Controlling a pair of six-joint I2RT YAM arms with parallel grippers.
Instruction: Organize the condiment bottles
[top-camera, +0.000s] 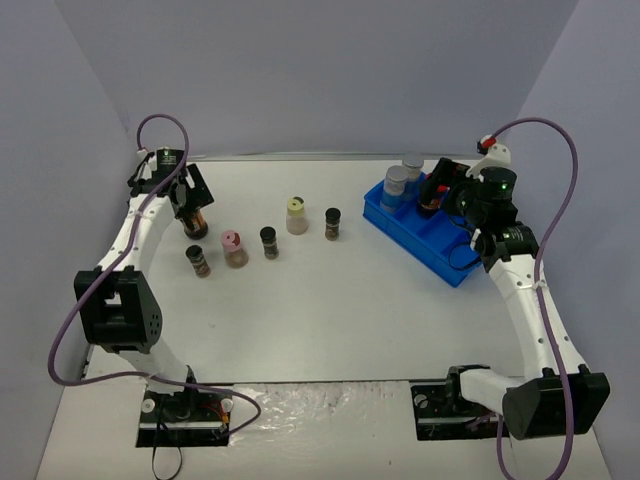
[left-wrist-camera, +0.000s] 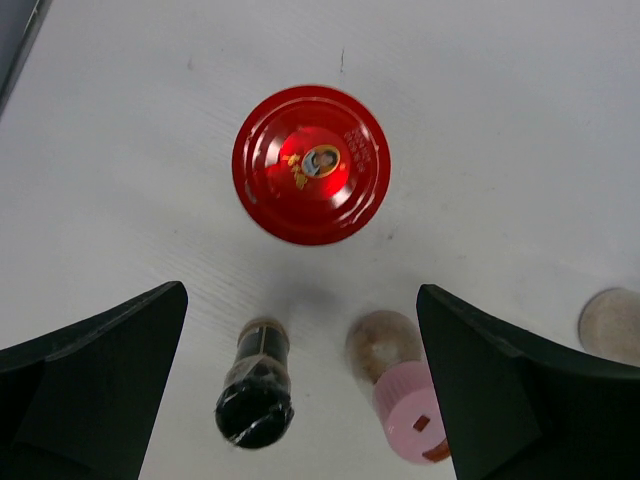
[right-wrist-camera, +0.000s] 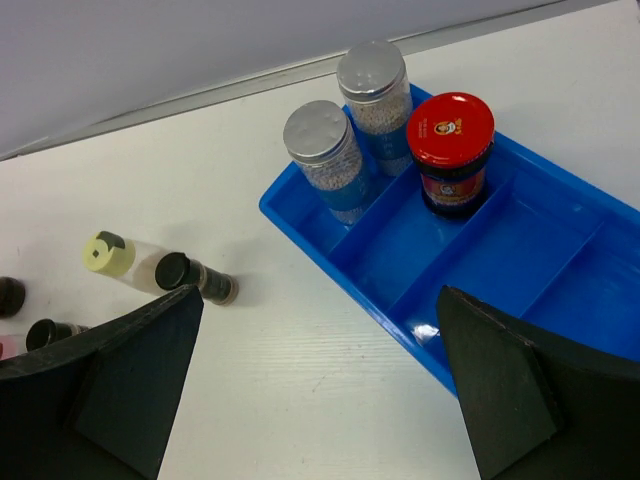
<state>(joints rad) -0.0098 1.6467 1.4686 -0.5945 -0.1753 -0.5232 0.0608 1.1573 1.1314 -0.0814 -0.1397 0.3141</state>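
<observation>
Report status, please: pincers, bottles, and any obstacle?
Left pincer open over red-lidded jar on table, not gripped. Right pincer open, empty, over blue tray. Three jars in tray, five small jars outside. No obstruction seen.

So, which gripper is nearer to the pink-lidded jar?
Left. The left gripper is just beyond and left of the pink-lidded jar, over a red-lidded jar; the right gripper is far off right, over the blue tray.

Lab booth, bare grey walls (top-camera: 300, 70)

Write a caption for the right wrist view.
Open right claw hovers above a blue plastic divided tray holding two tall grey-capped jars and one red-lidded jar.
</observation>
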